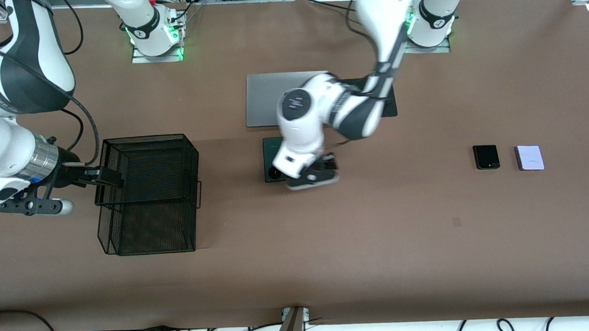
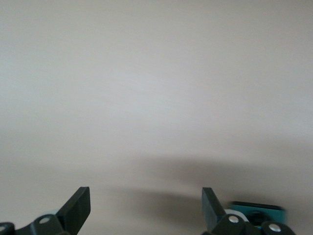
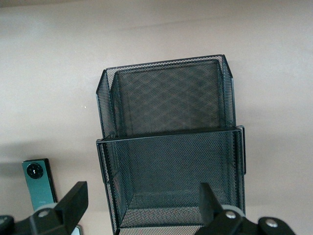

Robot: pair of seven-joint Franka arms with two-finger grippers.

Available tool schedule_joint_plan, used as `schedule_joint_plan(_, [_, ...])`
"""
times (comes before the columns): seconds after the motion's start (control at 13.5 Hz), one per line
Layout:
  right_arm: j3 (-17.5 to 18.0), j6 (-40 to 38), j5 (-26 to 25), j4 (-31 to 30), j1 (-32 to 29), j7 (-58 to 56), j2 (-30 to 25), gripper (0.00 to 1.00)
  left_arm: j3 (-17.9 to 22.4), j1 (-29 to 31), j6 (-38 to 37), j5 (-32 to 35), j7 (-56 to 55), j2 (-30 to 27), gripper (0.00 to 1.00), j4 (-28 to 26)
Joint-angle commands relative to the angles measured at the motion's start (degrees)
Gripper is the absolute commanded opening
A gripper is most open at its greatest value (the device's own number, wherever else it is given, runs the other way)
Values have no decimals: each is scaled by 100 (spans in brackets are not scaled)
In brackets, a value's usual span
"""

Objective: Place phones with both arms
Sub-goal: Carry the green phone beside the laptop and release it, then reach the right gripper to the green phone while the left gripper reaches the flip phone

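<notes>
The left gripper [image 1: 311,173] is positioned low over the dark-green phone [image 1: 272,159], which lies flat near the middle of the worktop [image 1: 359,243], just nearer the front camera than the grey laptop [image 1: 266,99]. Its jaws are spread wide and nothing is held between them; in the left wrist view a teal corner of the same phone [image 2: 257,211] is seen beside one fingertip [image 2: 78,205].

The right gripper [image 1: 104,179] is held over the rim of the black mesh basket [image 1: 147,193] at the right arm's end of the worktop, jaws wide and empty.

The small black phone [image 1: 486,156] and the pale-lilac phone [image 1: 529,157] are laid side by side, not touching, toward the left arm's end of the worktop.
</notes>
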Motion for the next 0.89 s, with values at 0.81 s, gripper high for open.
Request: schedule_joint_plan(0.81, [64, 194, -96, 2, 2039, 2413, 429, 100, -182, 3800, 193, 140, 5068, -2914, 100, -3537])
